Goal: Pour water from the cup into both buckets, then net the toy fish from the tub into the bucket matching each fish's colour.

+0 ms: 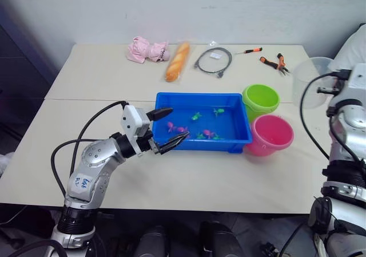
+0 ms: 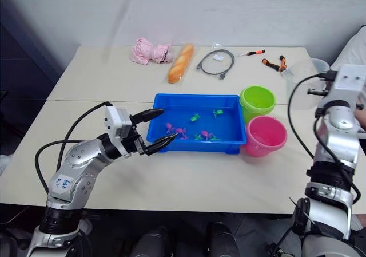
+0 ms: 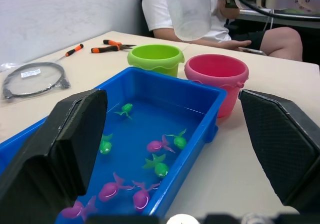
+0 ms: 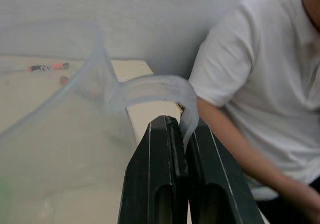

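right gripper clamped on the cup handle, held upright (pour stage, apparently), left gripper spread wide, toy fish all in tub, netting not begun.

Even, soft indoor light throughout, faint shadows, with the right wrist view blurred up close.

- Cup: clear wall; water level inside cannot be told. Its handle is partly covered where the right gripper clamps it.
- Person: cut off by the frame at 3 o'clock; white sleeve and forearm visible.
- Tub: near corner hidden behind the left gripper's fingers.
- Toy fish: too small in the head views to count surely.
- Pink bundle at 11 o'clock on the surface: identity unclear.
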{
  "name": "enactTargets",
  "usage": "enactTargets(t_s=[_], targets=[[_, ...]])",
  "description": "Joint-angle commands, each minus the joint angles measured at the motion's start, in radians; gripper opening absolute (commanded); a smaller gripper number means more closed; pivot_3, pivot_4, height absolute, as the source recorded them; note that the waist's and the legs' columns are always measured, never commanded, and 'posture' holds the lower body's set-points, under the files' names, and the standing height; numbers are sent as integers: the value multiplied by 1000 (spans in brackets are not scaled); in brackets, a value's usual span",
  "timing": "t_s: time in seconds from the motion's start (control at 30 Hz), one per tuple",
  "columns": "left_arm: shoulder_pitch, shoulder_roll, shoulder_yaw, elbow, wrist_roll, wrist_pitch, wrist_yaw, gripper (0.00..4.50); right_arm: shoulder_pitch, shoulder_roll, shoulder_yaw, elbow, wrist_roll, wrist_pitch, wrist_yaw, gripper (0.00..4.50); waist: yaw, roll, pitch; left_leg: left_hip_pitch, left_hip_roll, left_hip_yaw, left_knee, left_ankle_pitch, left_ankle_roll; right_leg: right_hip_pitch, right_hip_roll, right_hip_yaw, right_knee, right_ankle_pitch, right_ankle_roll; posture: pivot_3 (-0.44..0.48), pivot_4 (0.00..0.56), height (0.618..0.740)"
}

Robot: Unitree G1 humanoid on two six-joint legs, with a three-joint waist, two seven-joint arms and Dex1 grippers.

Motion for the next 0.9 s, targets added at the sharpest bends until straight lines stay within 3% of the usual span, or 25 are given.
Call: enactTargets(t_s=[0.03,0.17,0.3,0.5,0.7,0.8,0.9], targets=[[-4,26,-7,-53,-30,10,-47,4500,66,28,-146,-34,120,25,-30,61,-1,0,0,0,0,0,0,0,0,0,0,0,0,0,0,0,150,738],[-7,54,-33,-62,-46,33,-103,4500,139,78,-185,-24,185,5,-12,61,-7,0,0,0,0,0,0,0,1,0,0,0,0,0,0,0,150,738],[-2,76,-48,-82,-62,68,-139,4500,192,130,-169,27,194,-157,29,61,-23,1,0,2,0,2,-1,0,0,0,0,2,-1,0,0,0,150,738],[10,93,-36,-101,-66,94,-141,4500,188,165,-130,192,181,-333,24,61,-28,1,0,4,0,3,-1,1,0,0,0,4,0,0,0,0,150,738],[29,100,-27,-130,-47,87,-121,4500,209,187,-109,230,172,-447,-21,61,-29,1,0,5,0,4,-1,1,0,0,0,5,0,0,0,0,150,738],[21,88,-10,-143,-54,84,-95,4500,245,176,-99,193,160,-456,-37,1136,-25,1,0,4,0,4,-1,1,0,0,0,6,0,0,0,0,150,738],[28,92,-5,-150,-57,88,-89,4500,289,169,-107,143,172,-428,-59,2723,-25,1,0,4,0,4,-1,1,1,0,0,6,-1,0,0,0,150,738]])
